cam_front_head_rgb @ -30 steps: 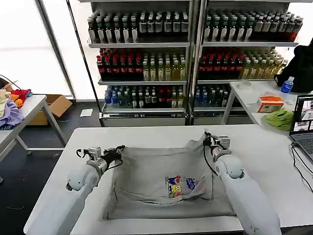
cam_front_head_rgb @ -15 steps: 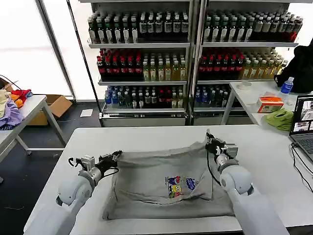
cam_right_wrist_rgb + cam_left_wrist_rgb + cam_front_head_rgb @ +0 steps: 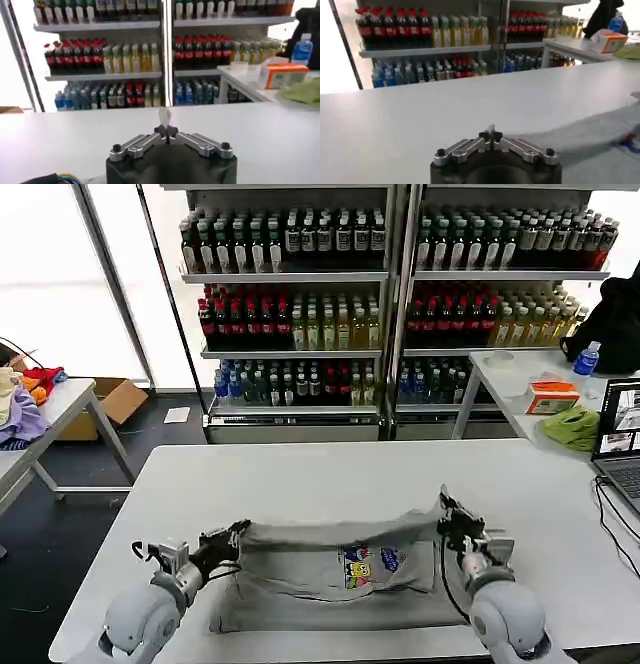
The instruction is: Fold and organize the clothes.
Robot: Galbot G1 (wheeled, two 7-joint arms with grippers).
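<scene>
Here, on the white table (image 3: 300, 469): one light grey T-shirt (image 3: 340, 579) with a small multicoloured chest print (image 3: 365, 562), lying across the near half of the tabletop, partly folded, its far edge lifted and drawn toward the robot so that it forms a raised ridge stretched between the two grippers. Left gripper (image 3: 237, 532): at the shirt's left end of that ridge, claw pinched together on the grey cloth; in the left wrist view the fingers (image 3: 491, 134) meet at the tips with a sliver of fabric between them. Right gripper (image 3: 449, 509): at the right end of the ridge, likewise clamped on the shirt's edge; in the right wrist view a small tab of pale cloth stands up from the closed fingertips (image 3: 165, 130). Lower layer of the shirt lies flat on the table beneath the lifted edge, near the front rim. Behind the table: shelves (image 3: 390, 314) stocked with rows of bottled drinks. To the right: a second table (image 3: 510, 379) carrying an orange-and-white box (image 3: 552, 396), a lime-green cloth (image 3: 573, 427) and a laptop (image 3: 618, 439) at the view's edge. To the left: a side table (image 3: 60, 409) with purple and orange fabrics (image 3: 22, 399), a cardboard box (image 3: 115, 399) on the floor beside it.
</scene>
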